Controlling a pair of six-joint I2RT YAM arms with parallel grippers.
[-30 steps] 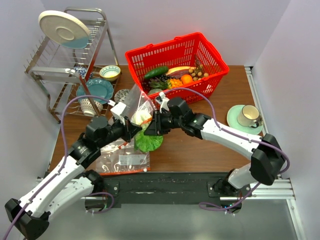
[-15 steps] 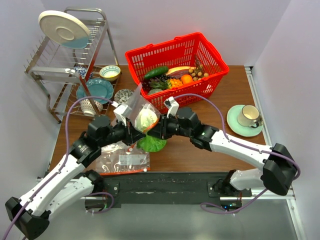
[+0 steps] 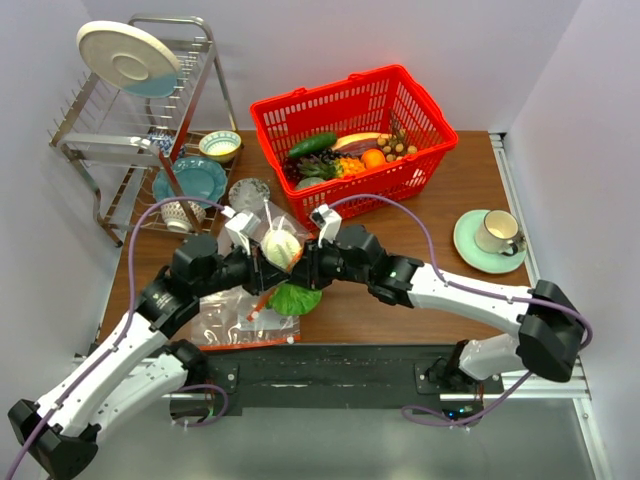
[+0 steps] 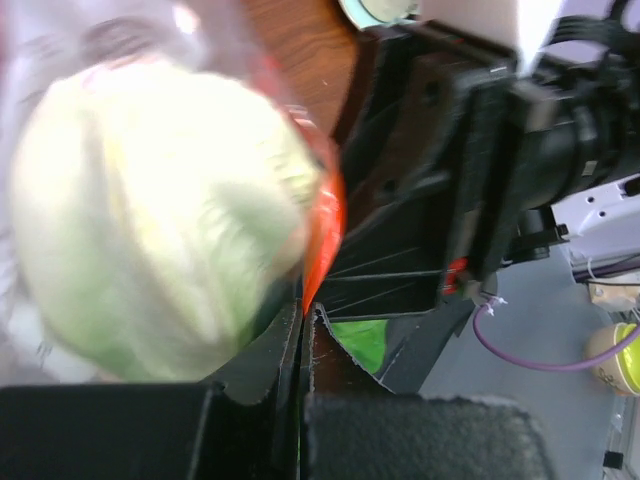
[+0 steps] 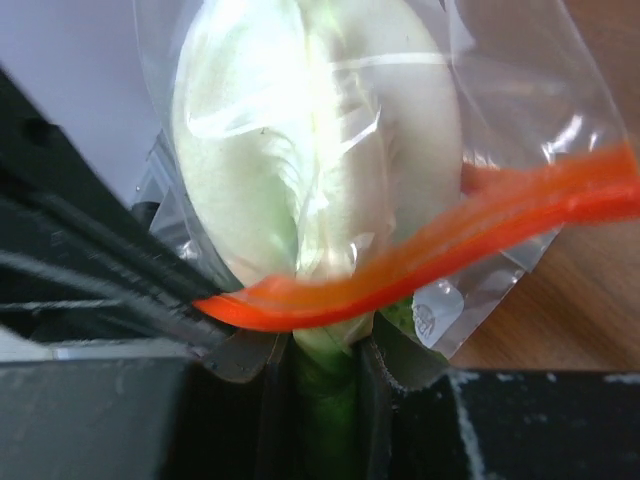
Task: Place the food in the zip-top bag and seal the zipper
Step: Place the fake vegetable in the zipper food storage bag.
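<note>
Sheathing rounded pale cabbage [image 5: 320, 150], crinkly clear bag [image 5: 525, 95]

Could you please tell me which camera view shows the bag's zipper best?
The right wrist view: the zipper crosses the frame sharply, in front of the cabbage. The left wrist view shows only a blurred, edge-on stretch. From the top, it is too small to tell.

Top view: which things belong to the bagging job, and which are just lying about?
Job: napa cabbage, zip-top bag, zipper.
Lying about: red basket, orange, dish rack, cup, spare bag.
</note>
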